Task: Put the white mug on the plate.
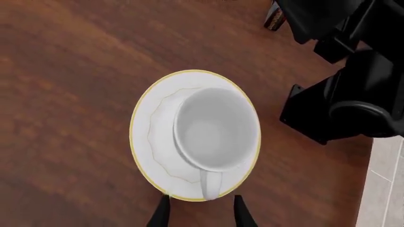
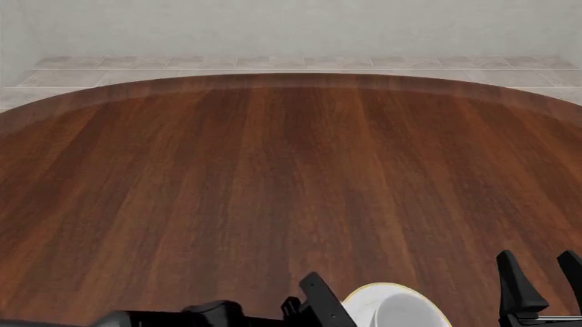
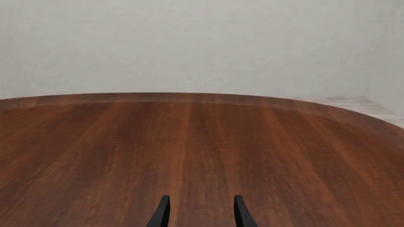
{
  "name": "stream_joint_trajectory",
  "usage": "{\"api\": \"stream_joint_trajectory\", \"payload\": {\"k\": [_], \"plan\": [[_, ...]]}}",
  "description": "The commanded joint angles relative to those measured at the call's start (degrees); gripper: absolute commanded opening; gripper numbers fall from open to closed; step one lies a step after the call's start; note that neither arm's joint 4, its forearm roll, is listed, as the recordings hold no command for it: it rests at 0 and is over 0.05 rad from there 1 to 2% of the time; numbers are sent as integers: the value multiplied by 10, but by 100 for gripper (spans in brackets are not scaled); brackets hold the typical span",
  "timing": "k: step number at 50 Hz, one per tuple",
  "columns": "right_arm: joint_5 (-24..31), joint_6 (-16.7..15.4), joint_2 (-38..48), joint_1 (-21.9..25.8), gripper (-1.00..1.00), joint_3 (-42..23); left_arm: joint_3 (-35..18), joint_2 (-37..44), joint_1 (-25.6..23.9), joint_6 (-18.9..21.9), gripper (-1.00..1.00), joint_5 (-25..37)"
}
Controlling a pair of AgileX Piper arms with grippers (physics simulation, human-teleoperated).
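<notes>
Currently, the white mug [image 1: 216, 130] is seated upright on the plate [image 1: 146, 137], its handle directed toward the released, empty left gripper [image 1: 200, 208], while the right gripper [image 3: 199, 210] is parked open, well apart.

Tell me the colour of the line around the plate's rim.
Yellow-gold, on the white plate; clearest in the left wrist view.

White mug [image 1: 216, 130]: plain glossy white, no pattern. Plate [image 1: 144, 142]: white with thin yellow-gold rim line. Counter [image 2: 272, 177]: reddish-brown wood grain, streaked. Left pincer [image 1: 200, 212] and right pincer [image 3: 200, 211]: black. Floor [image 2: 272, 63] beyond counter: pale beige tiles.
</notes>
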Motion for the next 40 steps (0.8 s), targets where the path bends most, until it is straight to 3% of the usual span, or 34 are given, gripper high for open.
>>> {"api": "stream_joint_trajectory", "payload": {"k": [1,24,25,33,35,37,40], "plan": [[0,-1,0,0,100,0,4,-27,-3,-5,100,17],[0,-1,0,0,100,0,4,-29,-3,-4,100,20],[0,-1,0,0,100,0,12,-106,-24,-58,100,63],[0,-1,0,0,100,0,14,-139,-22,-79,100,81],[0,-1,0,0,100,0,6,-133,-49,-128,100,75],[0,-1,0,0,100,0,5,-138,-46,-124,100,82],[0,-1,0,0,100,0,8,-147,-53,-150,100,77]]}}
